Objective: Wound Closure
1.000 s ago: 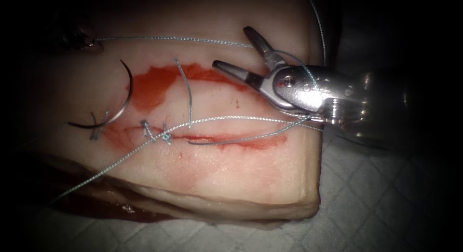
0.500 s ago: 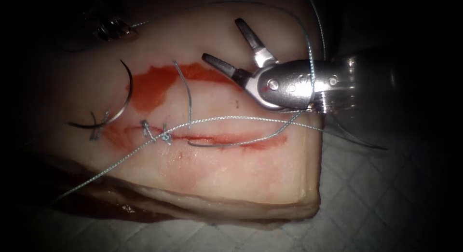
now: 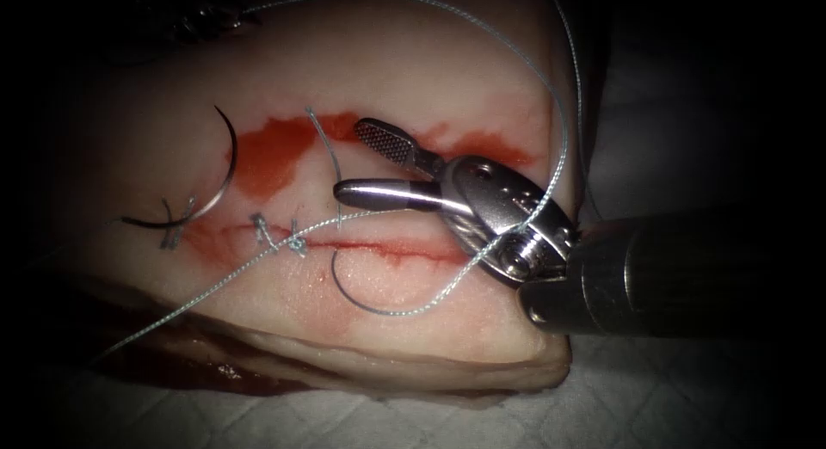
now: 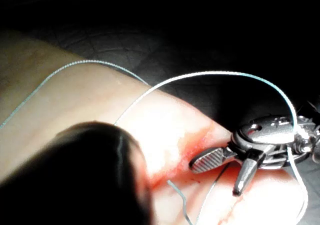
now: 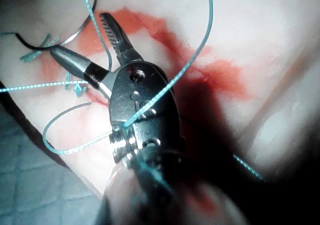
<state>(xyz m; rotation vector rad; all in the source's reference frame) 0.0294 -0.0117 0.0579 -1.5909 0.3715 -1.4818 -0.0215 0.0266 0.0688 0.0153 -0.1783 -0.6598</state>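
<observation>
Right tool (image 3: 361,161) jaws spread, empty, thread (image 3: 482,19) looped over its wrist; needle (image 3: 225,169) lies free, left of it.

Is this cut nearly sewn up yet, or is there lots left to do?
Partly. At the left end of the cut three knots are tied. The needle lies loose on the tissue, left of the cut, held by neither tool. The right tool hovers open above the cut, holding nothing, with thread draped over its wrist. Just right of the knots a thread is passed through across the cut, not yet tied; the stretch beyond it looks unstitched.
</observation>
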